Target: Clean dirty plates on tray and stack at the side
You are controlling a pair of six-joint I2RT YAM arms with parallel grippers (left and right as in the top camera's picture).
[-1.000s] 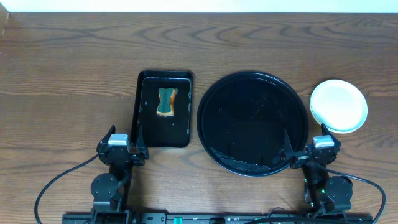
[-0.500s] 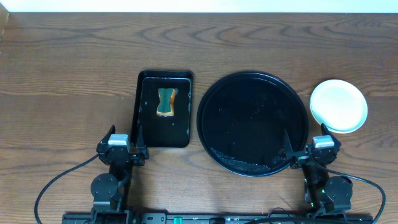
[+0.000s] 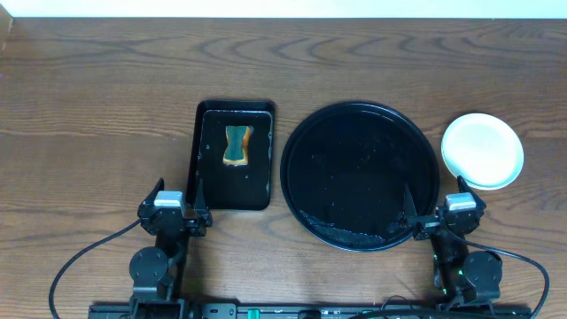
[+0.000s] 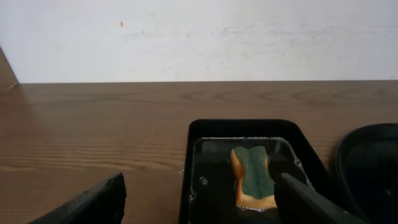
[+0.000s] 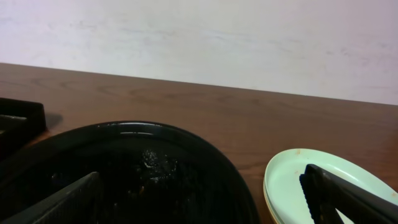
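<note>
The big round tray (image 3: 360, 107) holds no plates now, only wet specks along its near edge. The plates (image 3: 482, 151) sit in a stack on the table (image 3: 89, 106) just right of it, so the job looks about done. How many are in the pile cannot be told from above. The left gripper (image 3: 178, 188) rests at the near edge with its fingers apart and empty, facing the small rectangular tray (image 3: 204, 199) where the sponge (image 3: 236, 146) lies. The right gripper (image 3: 432, 191) is also spread wide and empty, near the tray's near right rim, with the stack just beyond it. The main risk is that closeness: a careless swing of the right arm could clip the stack and slide it toward the table's right edge. A wet plate could also slip off the pile.
</note>
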